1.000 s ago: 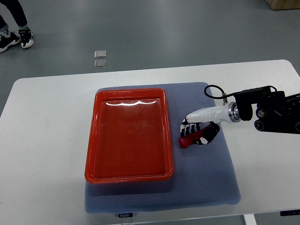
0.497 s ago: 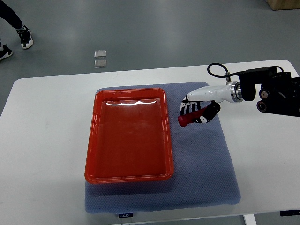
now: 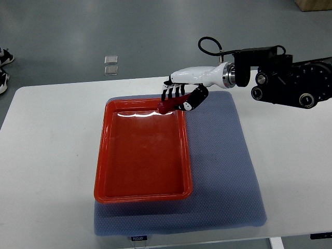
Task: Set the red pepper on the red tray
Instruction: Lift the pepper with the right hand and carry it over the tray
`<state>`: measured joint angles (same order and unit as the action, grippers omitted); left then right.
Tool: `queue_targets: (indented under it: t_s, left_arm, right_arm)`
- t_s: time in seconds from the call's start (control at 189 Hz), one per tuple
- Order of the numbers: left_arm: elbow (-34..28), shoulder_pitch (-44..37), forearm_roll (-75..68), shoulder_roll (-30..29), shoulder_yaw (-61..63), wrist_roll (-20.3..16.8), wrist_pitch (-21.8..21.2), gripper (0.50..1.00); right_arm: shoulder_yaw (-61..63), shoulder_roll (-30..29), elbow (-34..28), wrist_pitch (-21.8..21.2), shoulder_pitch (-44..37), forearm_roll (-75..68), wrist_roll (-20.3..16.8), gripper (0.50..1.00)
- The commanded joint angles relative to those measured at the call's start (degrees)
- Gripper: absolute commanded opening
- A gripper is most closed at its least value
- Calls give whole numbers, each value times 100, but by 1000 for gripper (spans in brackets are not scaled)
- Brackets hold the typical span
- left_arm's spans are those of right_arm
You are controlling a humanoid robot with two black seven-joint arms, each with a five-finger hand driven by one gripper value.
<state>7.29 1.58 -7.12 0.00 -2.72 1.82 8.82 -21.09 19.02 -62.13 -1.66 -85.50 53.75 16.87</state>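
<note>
One red tray [image 3: 142, 193] sits bare; right robot hand [image 3: 182, 93] grips red pepper [image 3: 169, 106] above its far rim.

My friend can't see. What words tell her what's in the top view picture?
The right robot hand holds a red pepper above the far right corner of an empty red tray. The tray sits on a blue mat on a white table.

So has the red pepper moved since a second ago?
Yes. The red pepper, held in the right hand, has gone up and left in the picture, from the blue mat beside the red tray to over its far right corner.
</note>
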Motion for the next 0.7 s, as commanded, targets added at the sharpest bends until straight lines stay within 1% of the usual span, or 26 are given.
queue_targets:
  t_s: [0.0, 0.111, 0.243, 0.365, 0.407, 0.429, 0.434, 0.439, 0.444, 0.45, 0.455, 0.471, 0.476, 0.497, 0.54, 0.661, 0.693]
  left_arm:
    - [0, 0, 0, 0, 0, 2, 6, 1000]
    - [0, 0, 0, 0, 0, 2, -3, 1000]
    - [0, 0, 0, 0, 0, -7, -3, 1000]
    - [9, 0, 0, 0, 0, 2, -3, 1000]
    - [0, 0, 0, 0, 0, 2, -3, 1000]
    - [0, 0, 0, 0, 0, 2, -3, 1000]
    - [0, 0, 0, 0, 0, 2, -3, 1000]
    - [0, 0, 0, 0, 0, 2, -3, 1000]
    - [0, 0, 0, 0, 0, 2, -3, 1000]
    - [0, 0, 0, 0, 0, 2, -3, 1000]
    - [0, 0, 0, 0, 0, 2, 6, 1000]
    - [0, 0, 0, 0, 0, 2, -3, 1000]
    - [0, 0, 0, 0, 0, 2, -3, 1000]
    - [0, 0, 0, 0, 0, -7, 6, 1000]
    - [0, 0, 0, 0, 0, 2, 6, 1000]
    - [0, 0, 0, 0, 0, -7, 6, 1000]
    - [0, 0, 0, 0, 0, 2, 6, 1000]
  right_arm:
    - [62, -302, 43, 78, 103, 4, 0, 525]
    - [246, -645, 113, 122, 323, 4, 0, 525]
    - [281, -838, 140, 148, 472, 21, -9, 529]
    - [290, -935, 193, 183, 622, 21, -9, 556]
    - [290, -944, 201, 183, 666, 21, -9, 576]
    - [290, -953, 201, 183, 683, 21, -9, 594]
    - [290, -953, 201, 183, 683, 21, -9, 611]
    - [290, -953, 201, 183, 683, 21, -9, 611]
    - [290, -953, 201, 183, 683, 21, -9, 629]
    - [290, -953, 201, 183, 683, 21, -9, 629]
    - [290, -953, 201, 183, 692, 21, -9, 647]
    - [290, -953, 210, 183, 692, 21, -9, 662]
    - [290, -953, 210, 183, 701, 21, -9, 676]
    - [290, -953, 210, 183, 718, 21, -9, 686]
    - [290, -953, 210, 183, 727, 13, -9, 690]
    - [290, -935, 210, 183, 754, 4, -9, 748]
    - [290, -935, 210, 175, 754, 4, -9, 754]
